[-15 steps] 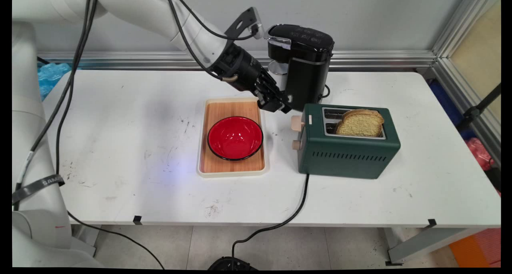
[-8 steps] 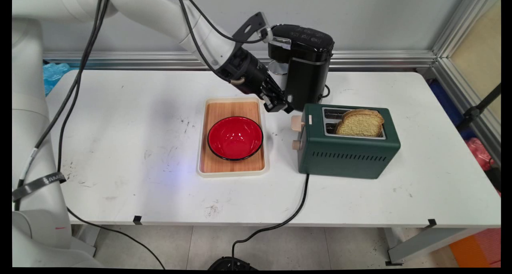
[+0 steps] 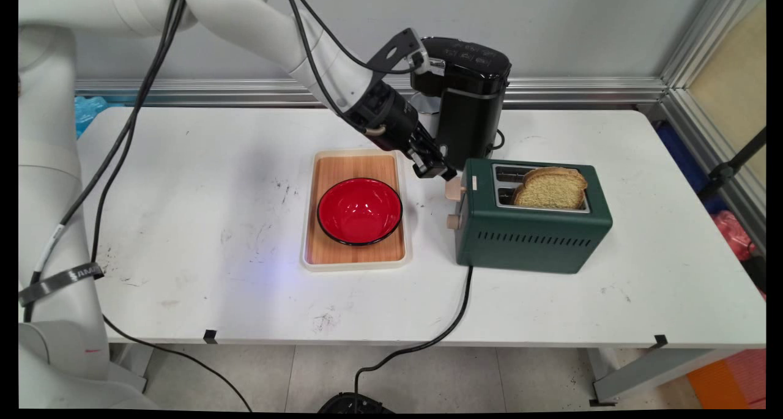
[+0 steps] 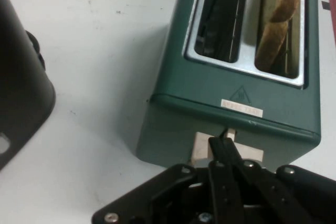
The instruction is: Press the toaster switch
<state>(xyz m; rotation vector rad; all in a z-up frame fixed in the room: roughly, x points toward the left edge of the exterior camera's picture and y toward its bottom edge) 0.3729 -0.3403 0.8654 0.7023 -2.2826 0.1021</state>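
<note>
The toaster's lever (image 3: 453, 188) sits directly beneath the gripper (image 3: 438, 172), whose jaws are pressed together, tips touching it.

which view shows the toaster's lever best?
Hand view: the cream lever fills the lower centre, with the shut gripper at it. In main view the lever is small, beside the gripper.

White table (image 3: 214, 180), surface scuffed with dark marks. Standing directly on it: a cream-rimmed wooden tray (image 3: 330, 257) near centre, a green toaster (image 3: 532, 235) just right of the tray, a black coffee machine (image 3: 468, 101) behind both. The toaster's black cord (image 3: 456, 324) runs over the near edge.
</note>
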